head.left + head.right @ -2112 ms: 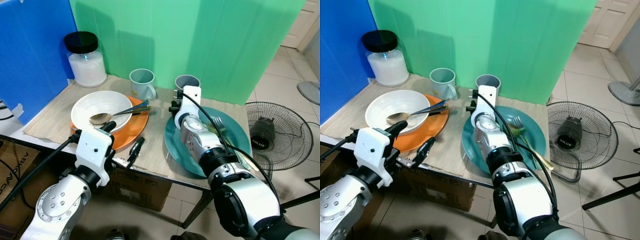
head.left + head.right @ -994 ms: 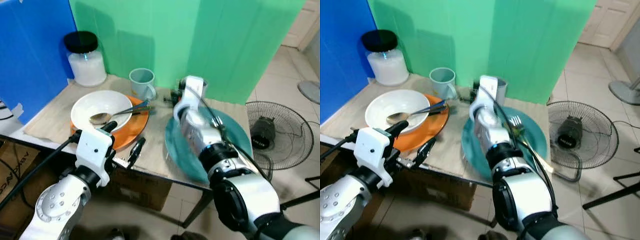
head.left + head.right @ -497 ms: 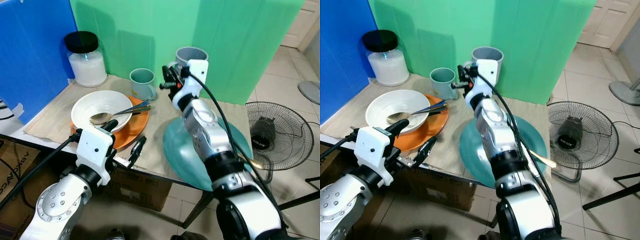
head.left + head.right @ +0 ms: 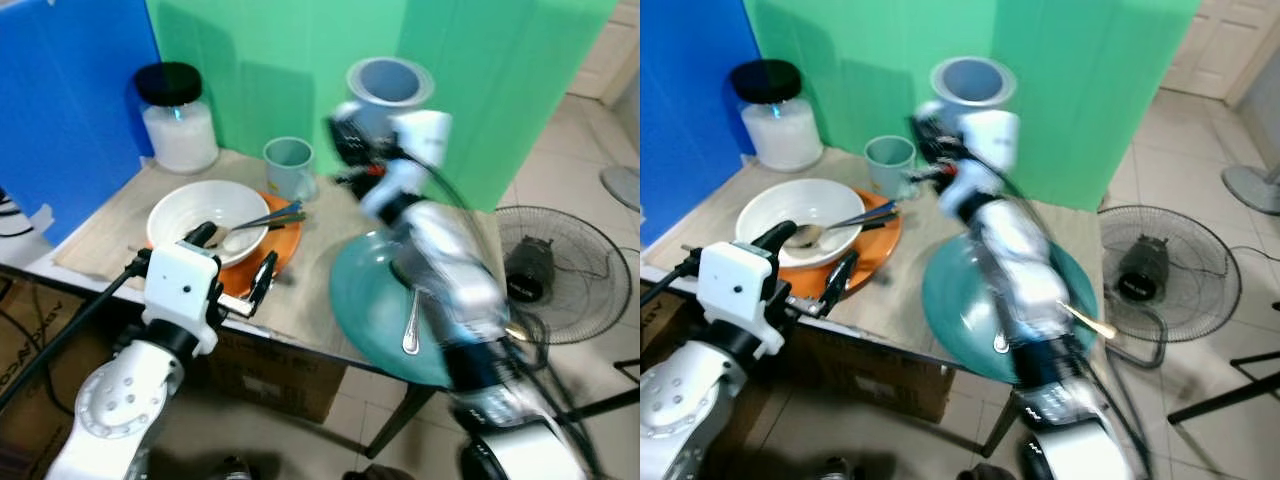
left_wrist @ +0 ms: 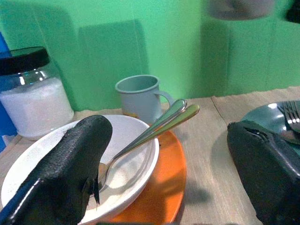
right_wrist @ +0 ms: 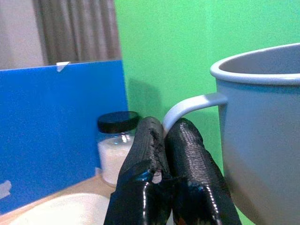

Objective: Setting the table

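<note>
My right gripper [image 6: 163,137] is shut on the handle of a grey mug [image 4: 388,82], held high above the table's back edge and blurred by motion. Below it lies a teal plate [image 4: 365,300] with a utensil [image 4: 411,322] on it. A white bowl [image 4: 200,212] sits on an orange plate [image 4: 280,245] with two spoons [image 5: 159,125] resting in it. My left gripper [image 4: 235,258] is open at the near rim of the bowl, one finger [image 5: 70,164] on each side of the view. A second mug [image 4: 288,166] stands behind the bowl.
A glass jar [image 4: 178,118] with a black lid stands at the back left. Blue board [image 4: 70,90] and green backdrop [image 4: 290,60] wall off the table's rear. A floor fan [image 4: 560,270] stands to the right, and a cardboard box [image 4: 270,372] sits under the table.
My right arm has lifted the grey mug from the table to high above the teal plate. My left gripper has stayed at the bowl's near rim.
</note>
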Robot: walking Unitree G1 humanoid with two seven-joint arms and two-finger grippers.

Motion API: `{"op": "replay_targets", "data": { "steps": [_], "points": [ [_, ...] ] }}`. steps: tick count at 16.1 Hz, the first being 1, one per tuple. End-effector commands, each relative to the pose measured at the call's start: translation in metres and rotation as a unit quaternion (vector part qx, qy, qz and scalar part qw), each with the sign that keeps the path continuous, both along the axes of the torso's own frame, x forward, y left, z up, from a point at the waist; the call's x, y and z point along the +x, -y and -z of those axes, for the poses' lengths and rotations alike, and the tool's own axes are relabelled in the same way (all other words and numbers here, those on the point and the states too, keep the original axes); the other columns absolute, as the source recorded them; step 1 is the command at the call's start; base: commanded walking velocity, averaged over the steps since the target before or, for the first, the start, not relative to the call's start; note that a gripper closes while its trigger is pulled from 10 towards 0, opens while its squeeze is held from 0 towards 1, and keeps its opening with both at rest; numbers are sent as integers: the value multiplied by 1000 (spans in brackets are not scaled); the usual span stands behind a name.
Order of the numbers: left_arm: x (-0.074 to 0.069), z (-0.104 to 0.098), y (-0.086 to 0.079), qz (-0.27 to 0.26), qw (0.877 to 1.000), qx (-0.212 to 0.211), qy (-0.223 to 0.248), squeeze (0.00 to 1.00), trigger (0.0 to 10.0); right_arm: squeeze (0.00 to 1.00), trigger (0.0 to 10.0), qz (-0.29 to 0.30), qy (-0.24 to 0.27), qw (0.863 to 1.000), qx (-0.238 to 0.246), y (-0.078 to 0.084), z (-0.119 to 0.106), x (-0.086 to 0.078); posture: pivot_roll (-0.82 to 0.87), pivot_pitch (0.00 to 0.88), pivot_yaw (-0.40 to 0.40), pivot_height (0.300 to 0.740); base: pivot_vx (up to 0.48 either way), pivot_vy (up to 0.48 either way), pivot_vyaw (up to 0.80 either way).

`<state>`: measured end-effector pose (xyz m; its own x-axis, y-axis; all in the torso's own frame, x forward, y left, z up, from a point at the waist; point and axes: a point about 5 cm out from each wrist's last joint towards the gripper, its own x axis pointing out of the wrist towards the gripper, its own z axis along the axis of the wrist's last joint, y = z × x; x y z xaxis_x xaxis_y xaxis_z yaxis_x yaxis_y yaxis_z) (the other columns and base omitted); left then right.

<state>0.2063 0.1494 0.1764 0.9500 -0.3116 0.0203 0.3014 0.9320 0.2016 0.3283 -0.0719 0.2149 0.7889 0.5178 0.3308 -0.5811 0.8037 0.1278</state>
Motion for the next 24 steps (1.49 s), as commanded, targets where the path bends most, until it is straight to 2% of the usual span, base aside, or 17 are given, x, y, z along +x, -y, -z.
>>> {"op": "replay_targets", "data": {
  "steps": [1,3,6,7,8,9,10,11,14,15,19,21,23,24],
  "points": [
    [1,3,3,1,1000,1,-2,0,10000,0,0,1,4,1000,7,8,-4,-3,-37,29,-15,740,0,0,0],
    [5,5,6,-4,1000,-2,1,0,10000,0,0,0,-1,1000,-9,12,2,-9,-46,28,-8,740,0,0,0],
    [9,4,9,-11,1000,-3,8,0,10000,0,0,17,-6,1000,-5,22,-2,-15,-49,21,-7,740,0,0,0],
    [8,4,8,-20,1000,-5,12,0,10000,0,10000,34,-9,999,-23,28,-3,-16,-53,16,-10,740,0,0,0],
    [7,4,8,-38,999,-15,10,0,10000,0,10000,47,-18,997,-58,35,-2,-19,-56,16,-11,740,0,0,0],
    [6,4,8,-44,999,-19,11,0,10000,0,10000,59,-22,996,-65,40,-2,-21,-60,16,-11,740,0,0,0],
    [3,2,12,-48,998,-16,22,0,10000,0,10000,88,-25,994,-62,54,-2,-31,-62,15,-10,740,0,0,-738],
    [4,0,14,-51,998,-18,28,0,10000,0,10000,100,-17,992,-75,61,-2,-40,-67,13,-6,740,0,0,-769],
    [8,0,20,-59,997,-32,24,0,10000,0,10000,140,-41,987,-69,76,4,-55,-88,7,14,740,0,0,-773],
    [10,-1,21,-58,998,-17,27,0,10000,0,10000,148,-42,985,-73,80,4,-58,-93,4,19,740,0,0,-775],
    [21,-3,16,-74,997,-5,28,0,10000,0,10000,179,-57,977,-101,95,9,-70,-111,0,35,740,0,0,-775],
    [28,-5,8,-87,996,-3,33,0,10000,0,10000,209,-78,968,-113,108,17,-72,-118,0,61,740,0,0,-775],
    [30,-7,5,-91,995,-8,38,0,10000,0,10000,218,-89,966,-104,111,17,-74,-124,0,70,740,0,0,-775],
    [31,-6,2,-96,995,0,38,0,10000,0,10000,255,-84,957,-113,115,16,-74,-135,0,79,740,0,0,-763]
  ]
}}
